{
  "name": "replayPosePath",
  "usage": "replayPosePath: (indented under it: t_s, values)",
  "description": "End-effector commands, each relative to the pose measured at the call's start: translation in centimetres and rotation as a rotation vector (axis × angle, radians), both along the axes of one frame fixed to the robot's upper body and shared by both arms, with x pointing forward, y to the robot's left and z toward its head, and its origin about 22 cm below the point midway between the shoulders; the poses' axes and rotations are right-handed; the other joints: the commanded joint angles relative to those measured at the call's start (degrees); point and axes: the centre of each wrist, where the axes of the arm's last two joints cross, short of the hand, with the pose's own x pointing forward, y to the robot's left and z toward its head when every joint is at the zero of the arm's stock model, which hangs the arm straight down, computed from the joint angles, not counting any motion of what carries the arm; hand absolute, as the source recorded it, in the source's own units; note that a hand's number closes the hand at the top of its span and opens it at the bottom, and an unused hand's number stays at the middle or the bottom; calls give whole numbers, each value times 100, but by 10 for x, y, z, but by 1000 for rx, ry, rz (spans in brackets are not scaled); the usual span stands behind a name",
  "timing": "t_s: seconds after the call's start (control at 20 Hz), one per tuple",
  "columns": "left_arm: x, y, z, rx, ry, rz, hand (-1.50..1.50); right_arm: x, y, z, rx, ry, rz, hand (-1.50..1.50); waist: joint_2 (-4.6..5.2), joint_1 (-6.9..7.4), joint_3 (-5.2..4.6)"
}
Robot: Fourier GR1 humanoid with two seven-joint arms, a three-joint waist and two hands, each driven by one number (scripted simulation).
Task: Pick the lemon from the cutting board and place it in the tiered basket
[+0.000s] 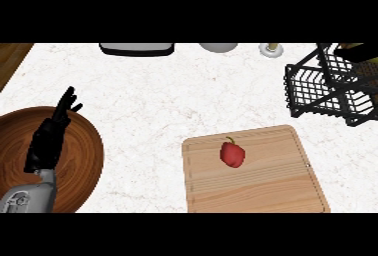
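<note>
Head view: on the wooden cutting board [255, 172] lies a red pepper [232, 154], not a lemon, on the board's upper left part, its green stem pointing away toward the counter's far edge and its long axis running near to far. The left hand [52, 135] rests well to the left of the board, fingers straight and relaxed, holding nothing, over a wooden bowl [85, 155]. The black tiered basket [325, 92] stands beyond the board's far right corner; nothing shows in its lower tier.

A kitchen: a pale marble counter [162, 100] carries a wooden cutting board [255, 187], with a black wire tiered basket [328, 92] beyond the board's far right corner.
</note>
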Motion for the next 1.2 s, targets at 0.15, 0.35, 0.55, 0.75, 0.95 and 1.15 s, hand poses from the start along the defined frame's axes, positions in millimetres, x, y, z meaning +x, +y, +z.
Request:
replayPosePath:
  t_s: [0.15,0.35,0.55,0.75,0.95,1.15]
  values:
    - [-5,4,-10,10,-4,3,0,-5,-13,-3,141,-141,-44,-150,49,-60,96]
    - [11,20,11,-8,0,-5,0,-20,-40,15,169,-280,-68,-150,47,-91,97]
    - [2,-2,1,-2,10,28,0,-37,-56,40,193,-306,-158,-150,23,-124,95]
    - [-8,-2,-14,9,12,14,0,-60,-82,55,289,-241,-225,-150,11,-157,92]
    - [-3,-1,0,17,0,24,0,-103,-127,39,358,-192,-224,-150,9,-213,96]
    - [-11,14,-8,-2,0,24,0,-158,-176,48,390,-229,-221,-150,13,-221,97]
